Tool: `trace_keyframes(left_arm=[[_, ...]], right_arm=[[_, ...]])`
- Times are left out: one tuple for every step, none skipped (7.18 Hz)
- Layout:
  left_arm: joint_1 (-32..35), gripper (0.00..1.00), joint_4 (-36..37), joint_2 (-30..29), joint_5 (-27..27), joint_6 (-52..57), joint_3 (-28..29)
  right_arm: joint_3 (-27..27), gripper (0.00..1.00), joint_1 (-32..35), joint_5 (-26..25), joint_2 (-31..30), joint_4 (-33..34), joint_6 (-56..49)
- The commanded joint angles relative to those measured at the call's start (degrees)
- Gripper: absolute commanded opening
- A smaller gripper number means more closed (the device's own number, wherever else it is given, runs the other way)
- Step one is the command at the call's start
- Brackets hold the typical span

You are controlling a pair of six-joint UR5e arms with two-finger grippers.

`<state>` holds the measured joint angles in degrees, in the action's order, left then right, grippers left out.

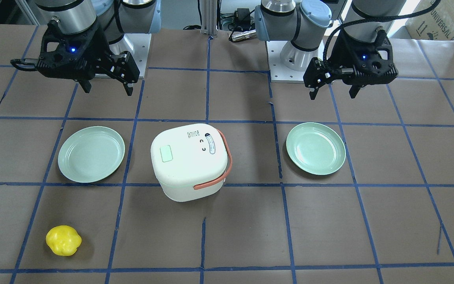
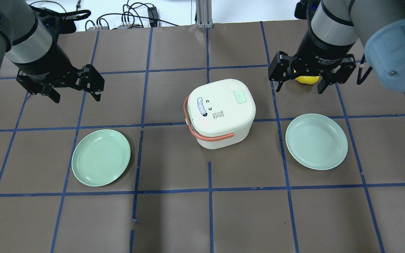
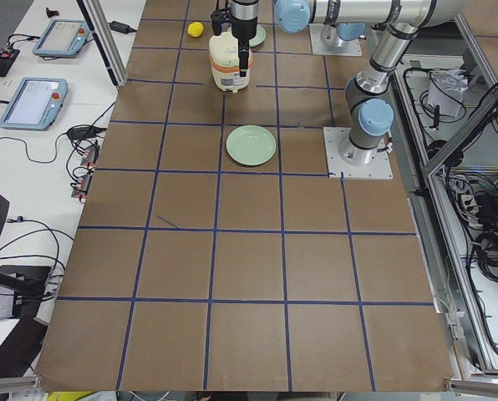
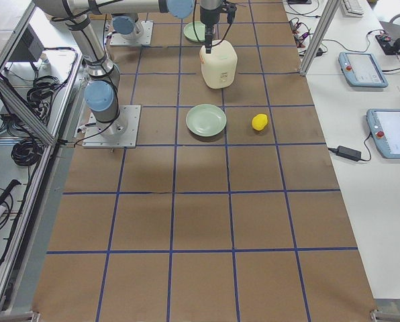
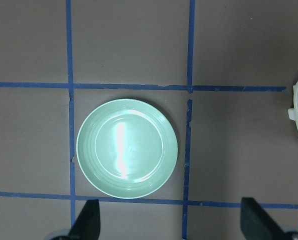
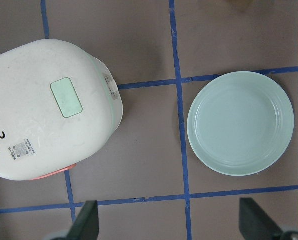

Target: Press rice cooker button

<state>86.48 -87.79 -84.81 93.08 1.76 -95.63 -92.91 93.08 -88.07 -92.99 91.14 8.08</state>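
Cream-white plastic forms the rice cooker (image 1: 189, 161), which we see standing upright near the middle of the desk (image 1: 242, 236), between the two arms. On its closed lid sits a pale green rectangular button (image 1: 166, 153), set toward the robot's right side of the lid, with printed labels toward the other side. A coral handle (image 2: 211, 137) lies folded down around the body.

Flanking the cooker, we find two pale green plates flat on the brown paper: the left plate (image 1: 315, 148) and the right plate (image 1: 91, 154), each apart from the cooker. A lumpy yellow object (image 1: 64, 240) rests on the desk beyond the right plate, on the operators' side.

Both grippers hang above the desk, fingers pointing down. The left gripper (image 1: 333, 94) hovers high above the left plate with its jaws spread wide. The right gripper (image 1: 108, 90) hovers high above the desk near the right plate, its jaws equally wide. We see both well apart from the cooker and its button.
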Motion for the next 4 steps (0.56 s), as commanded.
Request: trace_keyframes(left_arm=[[0.0,1.0,0.1,0.0,0.0,0.0,0.0],[0.0,1.0,0.0,0.0,0.0,0.0,0.0],[0.0,1.0,0.1,0.0,0.0,0.0,0.0],[0.0,1.0,0.0,0.0,0.0,0.0,0.0]], right_arm=[[0.1,1.0,0.0,0.1,0.1,0.1,0.0],[0.1,1.0,0.0,0.1,0.1,0.2,0.0],[0.1,0.99,0.0,0.1,0.1,0.4,0.0],[0.2,0.85,0.0,0.3,0.2,0.4,0.0]])
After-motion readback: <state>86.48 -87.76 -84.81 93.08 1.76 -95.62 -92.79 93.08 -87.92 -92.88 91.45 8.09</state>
